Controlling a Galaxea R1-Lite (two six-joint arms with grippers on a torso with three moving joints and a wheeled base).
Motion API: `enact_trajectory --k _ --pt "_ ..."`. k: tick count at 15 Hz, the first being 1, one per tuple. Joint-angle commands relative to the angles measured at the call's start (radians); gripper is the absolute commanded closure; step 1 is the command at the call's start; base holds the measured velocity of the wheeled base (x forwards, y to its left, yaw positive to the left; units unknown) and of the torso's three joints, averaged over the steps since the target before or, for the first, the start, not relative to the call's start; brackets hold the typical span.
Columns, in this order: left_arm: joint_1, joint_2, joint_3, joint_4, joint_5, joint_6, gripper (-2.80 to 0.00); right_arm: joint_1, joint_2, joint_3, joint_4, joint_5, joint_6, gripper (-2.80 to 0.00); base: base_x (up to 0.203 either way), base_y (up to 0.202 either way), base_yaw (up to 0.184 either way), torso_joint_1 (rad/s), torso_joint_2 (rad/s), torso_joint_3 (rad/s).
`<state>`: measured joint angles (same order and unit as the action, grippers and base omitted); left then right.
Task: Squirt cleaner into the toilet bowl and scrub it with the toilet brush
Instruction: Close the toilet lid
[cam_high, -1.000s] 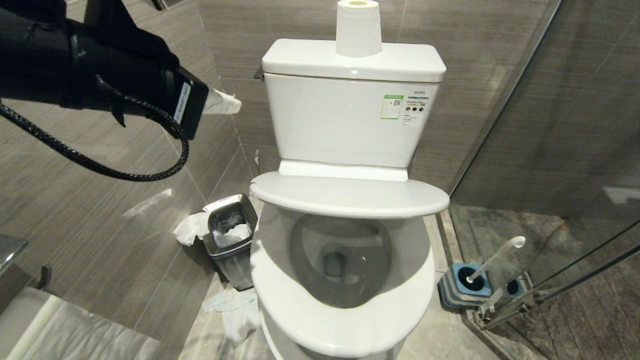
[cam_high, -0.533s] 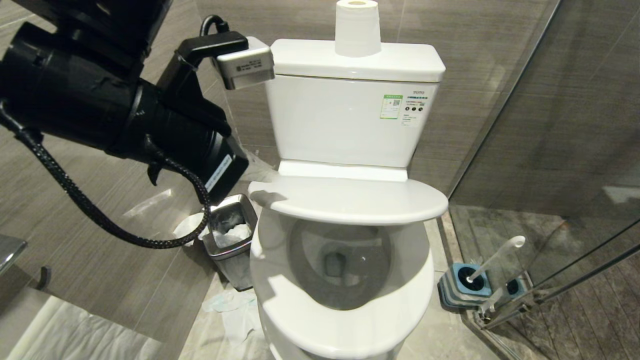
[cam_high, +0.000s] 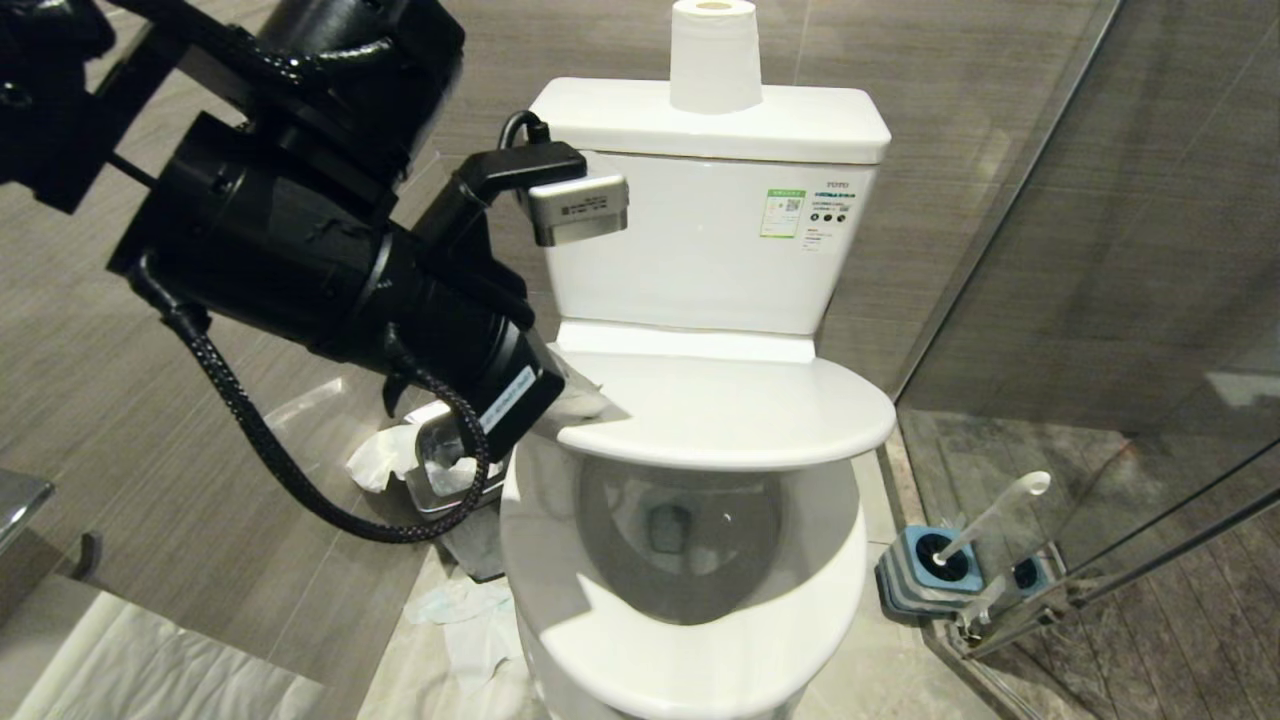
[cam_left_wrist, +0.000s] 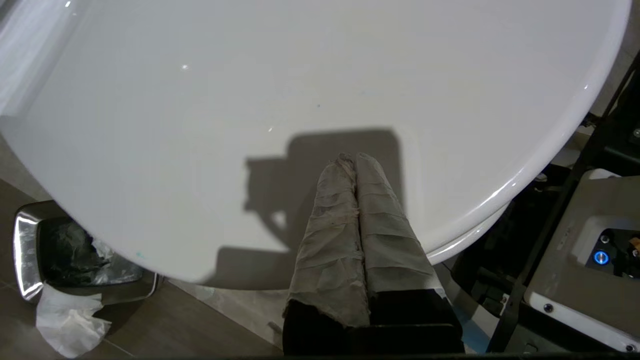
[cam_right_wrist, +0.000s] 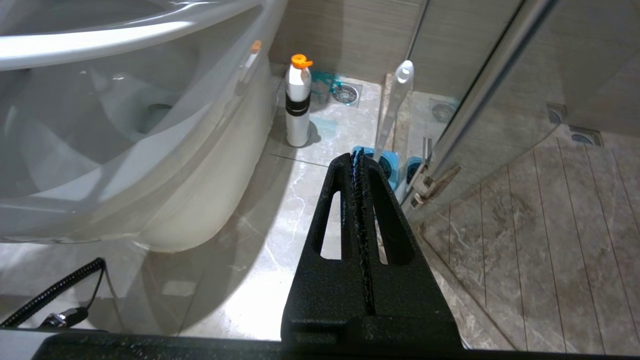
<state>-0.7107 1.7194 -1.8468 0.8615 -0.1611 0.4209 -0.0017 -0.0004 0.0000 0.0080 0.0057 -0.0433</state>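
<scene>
At the lid's left edge, the left gripper (cam_left_wrist: 356, 159) is seen pressed shut and empty, its wrapped fingers (cam_left_wrist: 380, 200) lying on the half-lowered lid (cam_high: 730, 405) above the toilet bowl (cam_high: 690, 640). Far right on the floor, the toilet brush (cam_high: 995, 515) is stood in its holder (cam_high: 925, 570), handle slanted up-right. The right gripper (cam_right_wrist: 359, 156), closed on nothing, is judged nearer it.

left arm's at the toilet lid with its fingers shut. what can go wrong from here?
1. The lid hangs half open over the bowl; the shut left gripper only presses on it, so it could slip and the lid drop shut.
2. The waste bin and loose tissue sit right under that arm; a slip could tip the bin.
3. The brush stands beside the glass door, a tight place to reach.
</scene>
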Motion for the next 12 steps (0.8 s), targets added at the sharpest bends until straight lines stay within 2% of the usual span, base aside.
enact_trajectory --k 1,8,12 --pt "-0.018 0.02 0.011 0.011 -0.003 0.004 0.0 0.0 -0.001 0.002 0.0 0.0 -0.001 0.0 0.0 0.0 0.0 0.0 0.0 0.0" --pt "-0.038 0.059 0.046 0.031 -0.002 0.013 0.0 0.0 -0.001 0.002 0.0 0.0 -0.001 0.0 0.0 0.0 0.0 0.0 0.0 0.0" --pt "-0.07 0.065 0.123 0.031 -0.003 0.019 0.0 0.0 0.0 0.002 0.0 0.0 -0.001 0.0 0.0 0.0 0.0 0.0 0.0 0.0"
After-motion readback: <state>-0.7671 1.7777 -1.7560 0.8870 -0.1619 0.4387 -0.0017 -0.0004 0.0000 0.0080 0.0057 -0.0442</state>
